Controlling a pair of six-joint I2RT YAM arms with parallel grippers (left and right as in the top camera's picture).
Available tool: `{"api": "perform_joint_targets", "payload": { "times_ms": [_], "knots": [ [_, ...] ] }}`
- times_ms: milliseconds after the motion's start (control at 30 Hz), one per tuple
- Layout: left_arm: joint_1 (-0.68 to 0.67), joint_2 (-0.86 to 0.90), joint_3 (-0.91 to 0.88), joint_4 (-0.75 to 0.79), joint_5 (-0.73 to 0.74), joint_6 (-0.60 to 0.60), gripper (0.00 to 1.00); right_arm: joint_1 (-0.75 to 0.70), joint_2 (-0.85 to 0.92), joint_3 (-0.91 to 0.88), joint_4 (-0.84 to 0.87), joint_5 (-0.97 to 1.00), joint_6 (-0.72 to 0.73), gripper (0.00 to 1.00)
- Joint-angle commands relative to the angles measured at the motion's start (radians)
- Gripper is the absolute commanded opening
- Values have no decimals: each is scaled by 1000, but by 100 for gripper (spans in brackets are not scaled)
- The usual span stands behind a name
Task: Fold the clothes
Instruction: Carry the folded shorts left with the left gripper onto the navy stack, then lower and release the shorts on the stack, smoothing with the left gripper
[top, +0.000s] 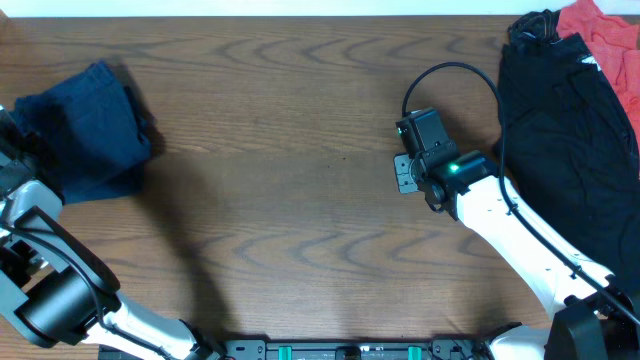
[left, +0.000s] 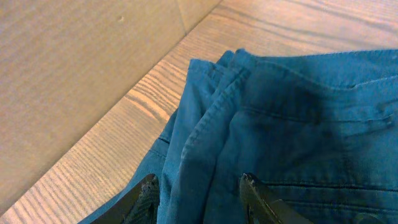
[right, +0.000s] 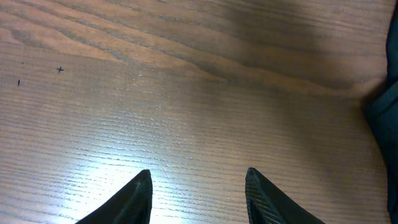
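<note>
Fingers apart, the left gripper (left: 199, 186) is straddling folded navy denim (left: 286, 118), the right gripper (right: 199, 180) likewise hovering over the table (top: 300, 150); black clothes (top: 565, 150) are running off the right edge.

Overhead straight down on table (top: 300, 150); wrist views low, close; clothes (top: 90, 125) shared with left.

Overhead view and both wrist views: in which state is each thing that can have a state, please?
blue garment: folded into a compact stack, at the left.
dark garment: unfolded, lying rumpled at the right.
red cloth: crumpled, partly out of view.
left claw: open, jaws apart over the blue garment.
right claw: open, empty, above bare table.
</note>
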Motion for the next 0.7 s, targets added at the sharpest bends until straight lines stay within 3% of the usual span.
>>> {"api": "perform_joint_targets", "payload": {
  "times_ms": [0,267,567,667],
  "knots": [
    [-7,-29,24,-14,111,-50,45,-8,-14,1,-2,11,-6,47],
    [-155,-92,24,-128,276,-161,44,-8,-14,1,0,11,-6,47],
    [-431,-92,24,-251,250,-177,44,-8,-14,1,0,10,-5,47],
    [-483,-87,23,-303,123,-178,44,-8,-14,1,0,10,-5,47]
  ]
}}
